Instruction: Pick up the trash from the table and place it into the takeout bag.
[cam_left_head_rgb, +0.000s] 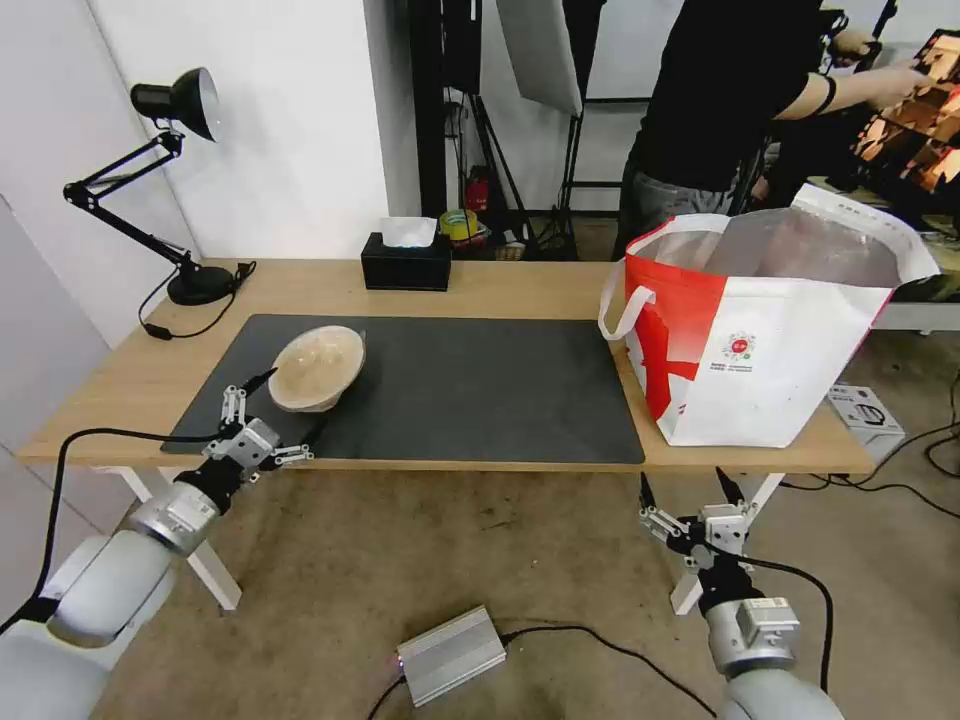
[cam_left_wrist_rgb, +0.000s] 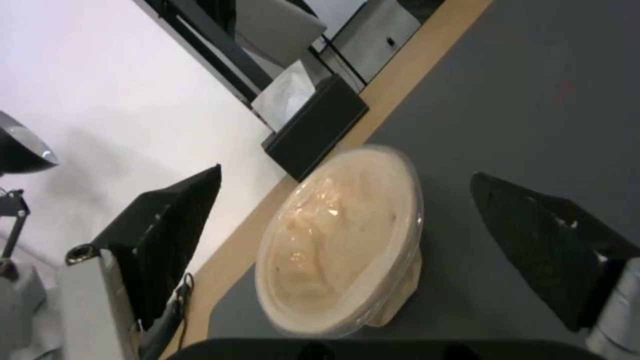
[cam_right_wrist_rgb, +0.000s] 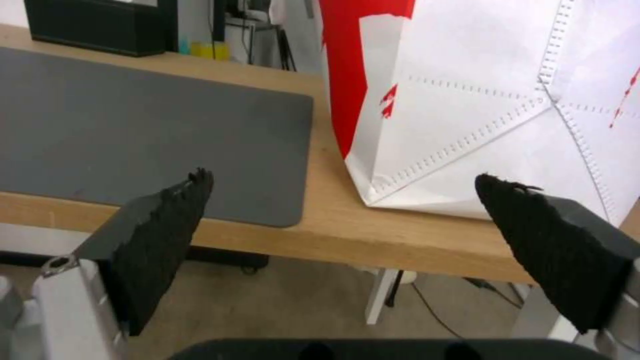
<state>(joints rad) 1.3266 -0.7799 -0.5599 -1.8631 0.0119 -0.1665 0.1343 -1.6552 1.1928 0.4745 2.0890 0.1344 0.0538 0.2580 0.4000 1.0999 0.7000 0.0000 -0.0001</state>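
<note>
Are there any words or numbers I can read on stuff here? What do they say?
None can be read.
takeout bag: a small round red logo with tiny lines of print beneath it, too small to read.
small box on the floor behind the bag: dark print on its top, too blurred to read.
black tissue box, beige pulp bowl and dark mat: no writing visible.

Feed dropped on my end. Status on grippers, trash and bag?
Left gripper open, at the beige pulp bowl on the mat, not touching. Right gripper open, low off the table's front edge, below the takeout bag. Nothing in the way.
</note>
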